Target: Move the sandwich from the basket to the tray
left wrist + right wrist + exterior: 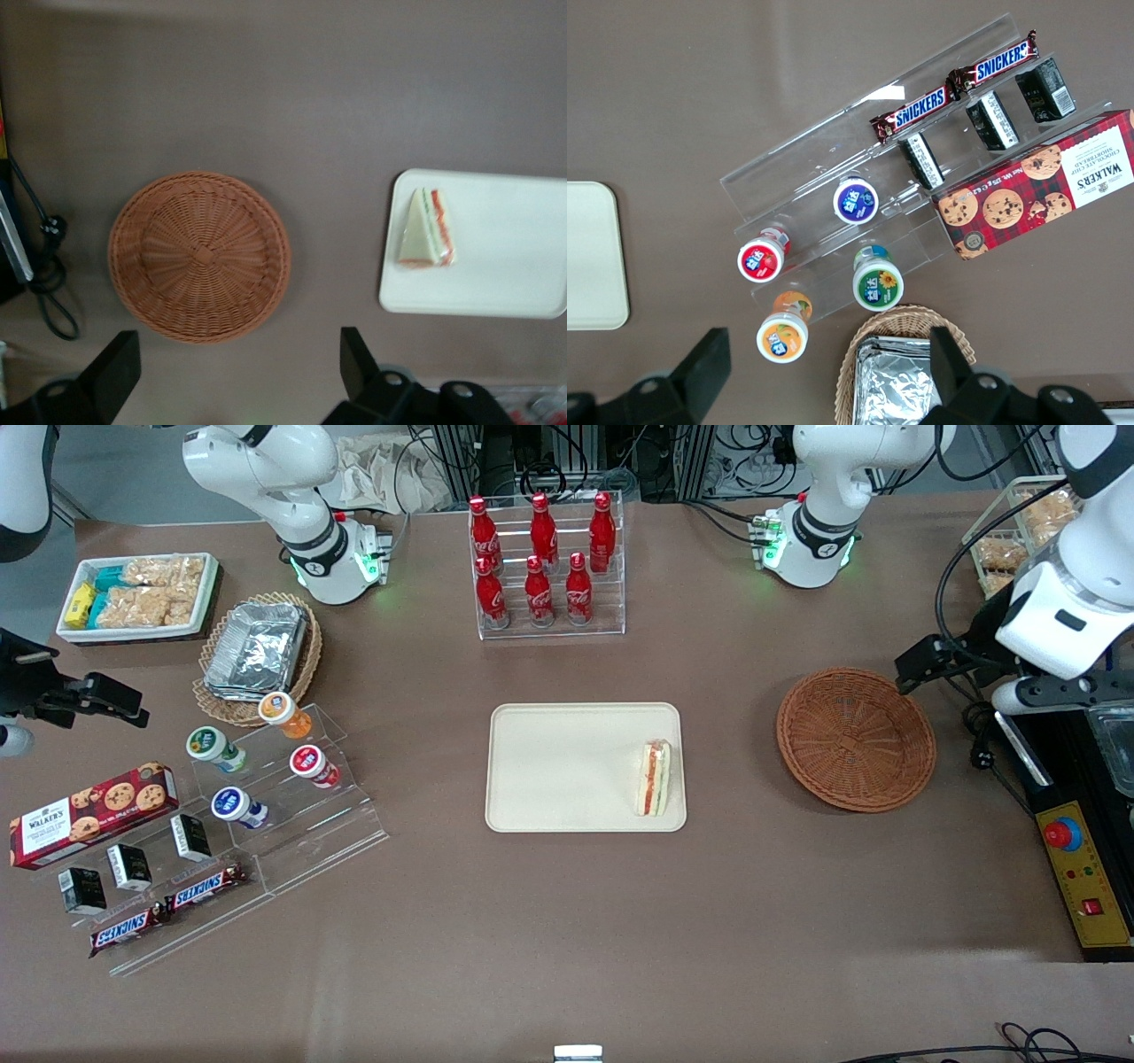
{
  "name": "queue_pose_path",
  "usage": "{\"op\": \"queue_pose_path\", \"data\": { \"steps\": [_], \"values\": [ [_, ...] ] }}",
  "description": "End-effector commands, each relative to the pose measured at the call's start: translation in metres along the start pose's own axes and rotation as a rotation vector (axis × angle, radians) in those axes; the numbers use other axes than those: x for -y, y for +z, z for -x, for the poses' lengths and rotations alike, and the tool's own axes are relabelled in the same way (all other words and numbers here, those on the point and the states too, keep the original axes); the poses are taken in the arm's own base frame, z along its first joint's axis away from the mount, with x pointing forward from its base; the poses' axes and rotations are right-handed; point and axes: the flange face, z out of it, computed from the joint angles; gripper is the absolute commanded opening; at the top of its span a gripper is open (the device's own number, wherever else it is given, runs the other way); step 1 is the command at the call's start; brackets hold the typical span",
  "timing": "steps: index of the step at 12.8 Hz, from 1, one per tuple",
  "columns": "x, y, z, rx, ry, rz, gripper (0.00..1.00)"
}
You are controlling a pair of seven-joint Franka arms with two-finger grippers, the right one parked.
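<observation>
Sandwich (655,779) placement was what we checked first in the front view: we saw the wedge lying flat on the cream tray (558,771), close to the rim on the side facing the basket (856,739), its red-orange and green stripe running along its length. The reddish-brown basket sat on the brown table (567,939) toward the working arm's end, apart from the tray and with nothing in it. We found the gripper (921,666) raised above the table just beside the basket's rim, on the side toward the working arm's end, holding nothing. Farther from the camera than the tray stood a clear rack of red cola bottles (543,558). Toward the parked arm's end we noted a paler wicker basket with foil containers (259,651), a white bin of wrapped snacks (137,595), a stepped clear display with small cups (266,771), a red cookie box (93,813) and two Snickers bars (168,910). In the left wrist view we looked straight down on the basket (200,256) and saw only bare weave inside; the sandwich (426,228) rested near one short end of the tray (505,283). The gripper (241,365) had its two dark fingers (120,363) spread wide with only table between them. In the right wrist view we saw a corner of the tray (592,257), the cups (855,202), the cookie box (1036,186) and the Snickers bars (957,84).
</observation>
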Motion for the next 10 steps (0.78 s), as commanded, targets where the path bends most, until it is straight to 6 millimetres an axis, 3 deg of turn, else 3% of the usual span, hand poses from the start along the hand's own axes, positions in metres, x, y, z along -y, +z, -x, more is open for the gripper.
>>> {"op": "queue_pose_path", "data": {
  "steps": [1,5,10],
  "values": [
    [0.025,-0.006,0.032,0.002,0.148,-0.046,1.0],
    [0.029,-0.019,0.026,-0.028,0.148,-0.075,1.0],
    [0.034,-0.018,0.025,-0.023,0.139,-0.078,1.0]
  ]
}}
